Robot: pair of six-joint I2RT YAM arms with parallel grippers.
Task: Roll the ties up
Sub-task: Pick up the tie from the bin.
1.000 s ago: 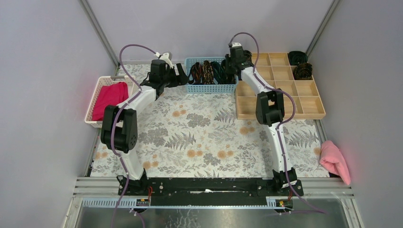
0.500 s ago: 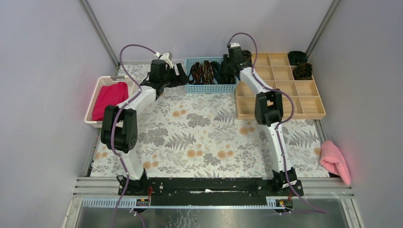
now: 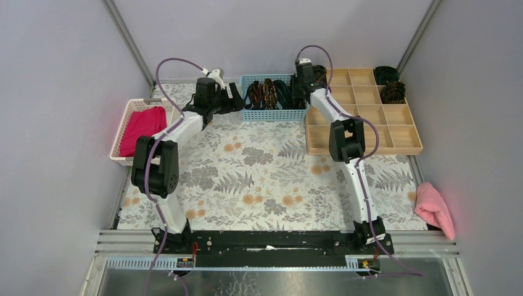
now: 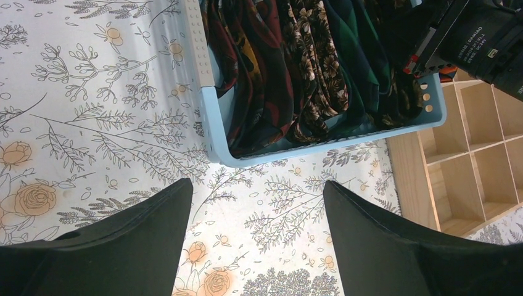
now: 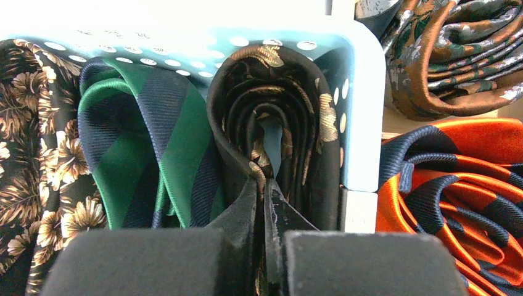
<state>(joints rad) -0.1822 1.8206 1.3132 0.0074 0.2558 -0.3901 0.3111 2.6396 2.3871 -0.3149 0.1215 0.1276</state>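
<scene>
Right arm has nudged left toward the blue basket [image 3: 274,115] over the last second. Right tool [image 5: 265,185] has closed to a slit and pinches an inner fold of the black gold-leaf tie [image 5: 277,86], which stands at the basket's right end. Green striped tie [image 5: 142,135] just beside it, to the left. Left tool [image 4: 256,185] wide open, holding nothing, hovering over the floral surface [image 4: 92,123] near the basket's front corner. Two coiled ties [image 3: 393,92] sit in the far right compartments of the wooden tray [image 3: 399,134].
</scene>
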